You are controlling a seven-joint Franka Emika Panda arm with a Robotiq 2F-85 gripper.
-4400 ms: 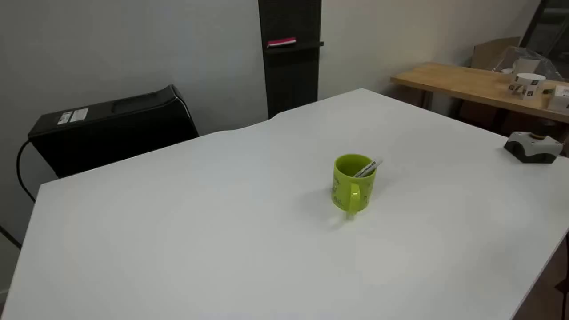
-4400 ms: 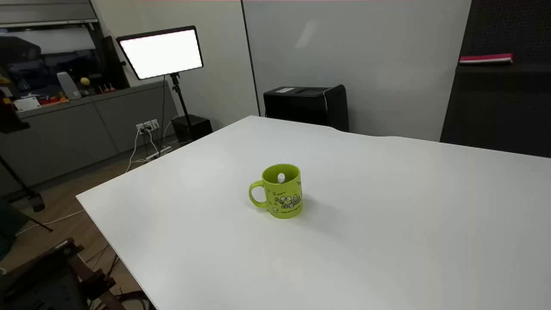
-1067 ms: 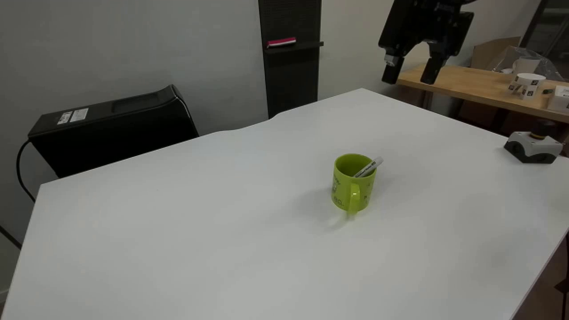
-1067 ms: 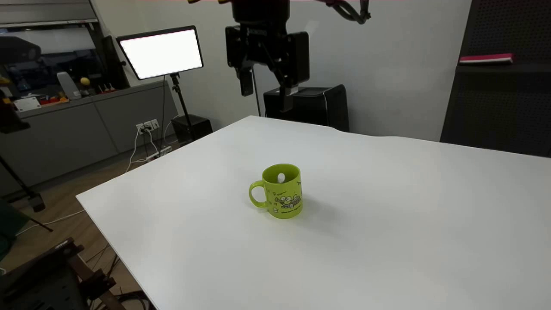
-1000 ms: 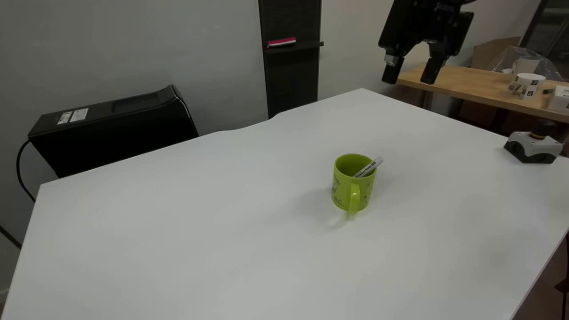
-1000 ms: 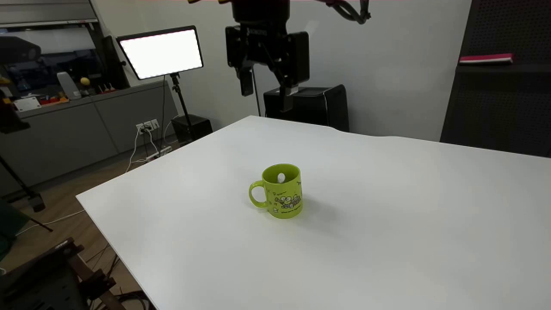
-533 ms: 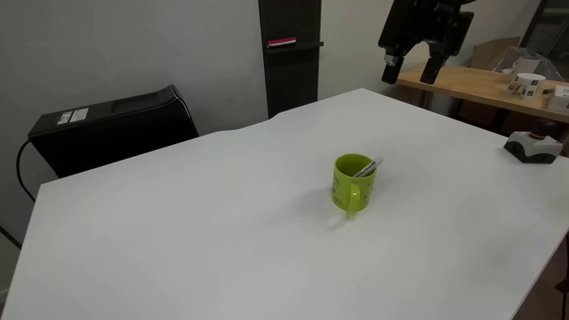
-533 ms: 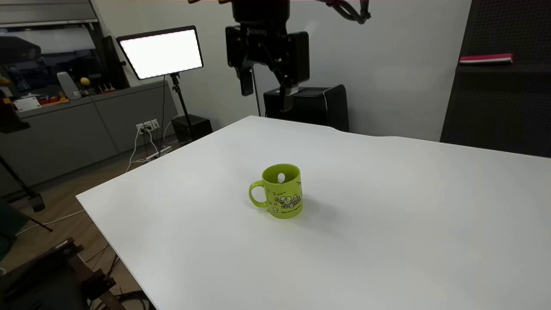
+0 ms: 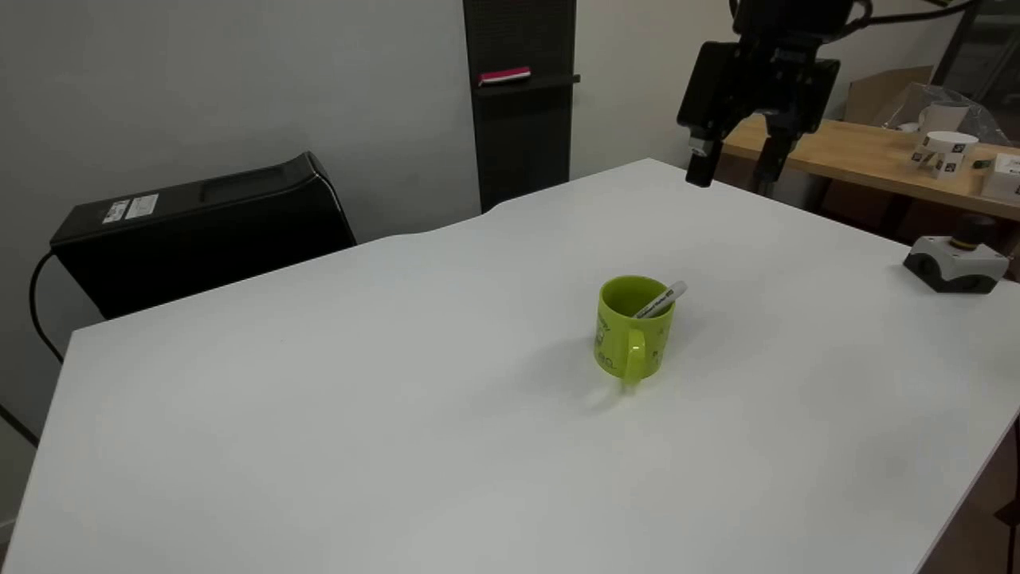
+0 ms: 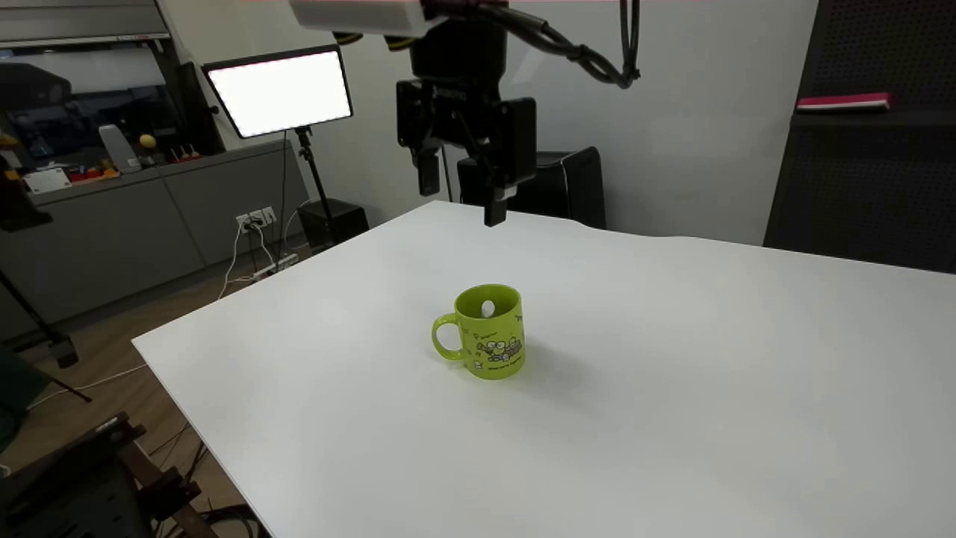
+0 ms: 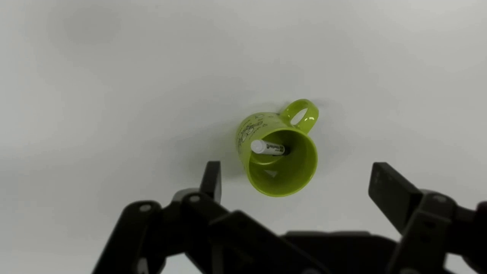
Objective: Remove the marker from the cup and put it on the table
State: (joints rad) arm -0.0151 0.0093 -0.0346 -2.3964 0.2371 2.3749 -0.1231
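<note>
The lime-green cup (image 9: 617, 355) stands upright on the white table (image 9: 358, 414); it shows in an exterior view (image 10: 489, 351) and in the wrist view (image 11: 285, 180). The marker (image 9: 661, 300) leans inside it, its whitish end over the rim on the side away from the handle. In an exterior view only the marker's white tip (image 10: 488, 308) shows. In the wrist view the marker (image 11: 272, 148) has its dark end down in the cup. My gripper (image 9: 733, 177) is open and empty, well above the table; its fingers (image 11: 296, 177) appear either side of the cup's mouth in the wrist view.
A grey and black button box (image 9: 956, 263) sits near the table's edge. A wooden side table (image 9: 853, 155) holds white items. A black case (image 9: 207, 231) and a dark panel (image 9: 522, 143) stand behind the table. A lit lamp panel (image 10: 280, 90) stands beyond it.
My gripper came into view above the table after the oldest frames. Since half a second ago it has moved down a little, still open. The cup and marker have not moved.
</note>
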